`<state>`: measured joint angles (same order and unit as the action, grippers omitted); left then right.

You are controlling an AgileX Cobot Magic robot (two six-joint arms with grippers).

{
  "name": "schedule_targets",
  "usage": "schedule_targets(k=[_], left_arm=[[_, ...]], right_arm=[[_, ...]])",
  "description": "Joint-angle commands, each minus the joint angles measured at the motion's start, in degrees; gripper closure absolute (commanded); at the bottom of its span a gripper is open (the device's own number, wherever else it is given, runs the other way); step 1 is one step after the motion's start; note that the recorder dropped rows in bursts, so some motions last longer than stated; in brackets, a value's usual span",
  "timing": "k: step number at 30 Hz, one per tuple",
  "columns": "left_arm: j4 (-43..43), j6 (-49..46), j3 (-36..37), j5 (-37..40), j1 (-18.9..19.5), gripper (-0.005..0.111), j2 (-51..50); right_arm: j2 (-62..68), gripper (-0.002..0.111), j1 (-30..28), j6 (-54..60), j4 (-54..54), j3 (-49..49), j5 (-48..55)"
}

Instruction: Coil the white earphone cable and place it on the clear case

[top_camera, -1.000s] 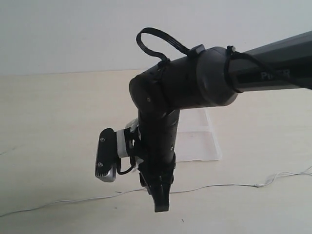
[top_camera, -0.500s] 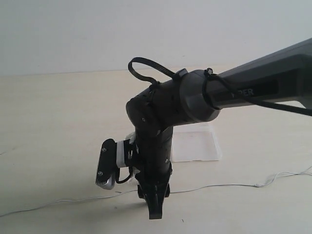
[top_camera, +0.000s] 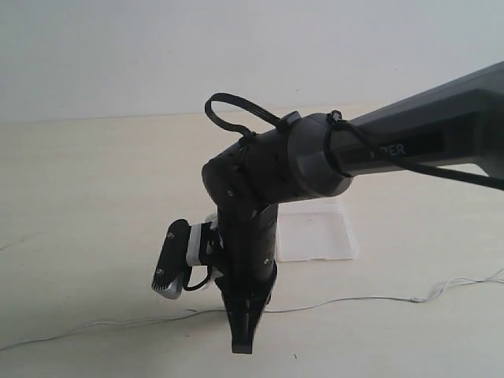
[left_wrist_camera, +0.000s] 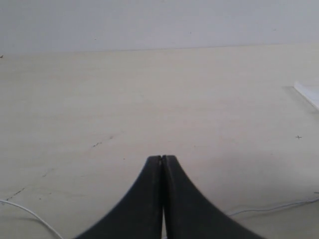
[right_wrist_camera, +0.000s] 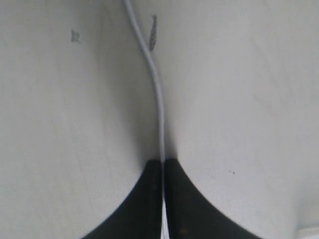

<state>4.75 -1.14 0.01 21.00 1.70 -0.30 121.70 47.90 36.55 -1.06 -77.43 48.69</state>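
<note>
Clamping the white earphone cable [right_wrist_camera: 158, 94] between them, the right fingers [right_wrist_camera: 154, 174] meet at the tips in the right wrist view. The thin wire runs straight across the desk [right_wrist_camera: 249, 99] into their seam, and a sliver of white shows deeper between them. A small dark smear [right_wrist_camera: 153, 32] lies just beside the wire. The hold looks narrow. Gathering the first loop well likely calls for a slow, low draw with slack kept in the line, so the strand neither slips free nor drags its far end.

The left wrist view shows the left fingers [left_wrist_camera: 154, 172] pressed together on nothing, above bare desk [left_wrist_camera: 149, 99]. The cable [left_wrist_camera: 27, 213] crosses one lower corner, with a fainter stretch at the other. An edge of the clear case [left_wrist_camera: 309, 93] shows at the side. These fingers would probably have to part and pin each loop as it forms.

In the exterior view, the right fingers [top_camera: 242, 335] point straight down onto the cable [top_camera: 346, 300], which lies strung out across the near side of the pale desk [top_camera: 94, 197]. None of it is coiled yet. The clear case [top_camera: 315, 232] lies flat behind the arm, apart from the wire, with nothing on it. The wood-toned surface looks smooth and offers little to stop the wire sliding. Behind it stands a plain light wall [top_camera: 118, 55], and a black ribbed cable [top_camera: 236, 110] loops above the arm's joint.
</note>
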Motion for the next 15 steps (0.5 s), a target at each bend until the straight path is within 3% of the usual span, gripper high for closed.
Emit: schedule_targets(k=[1, 9, 15], left_arm=[[0.5, 0.0, 0.0, -0.7, 0.1, 0.107, 0.3], [0.5, 0.0, 0.0, -0.7, 0.1, 0.107, 0.3], [0.5, 0.0, 0.0, -0.7, 0.1, 0.107, 0.3]], right_arm=[[-2.6, 0.108, 0.1, -2.1, -1.0, -0.2, -0.6], [-17.6, 0.108, 0.1, -6.6, -1.0, -11.9, 5.4], [-31.9, 0.108, 0.1, -15.2, -1.0, -29.1, 3.7]])
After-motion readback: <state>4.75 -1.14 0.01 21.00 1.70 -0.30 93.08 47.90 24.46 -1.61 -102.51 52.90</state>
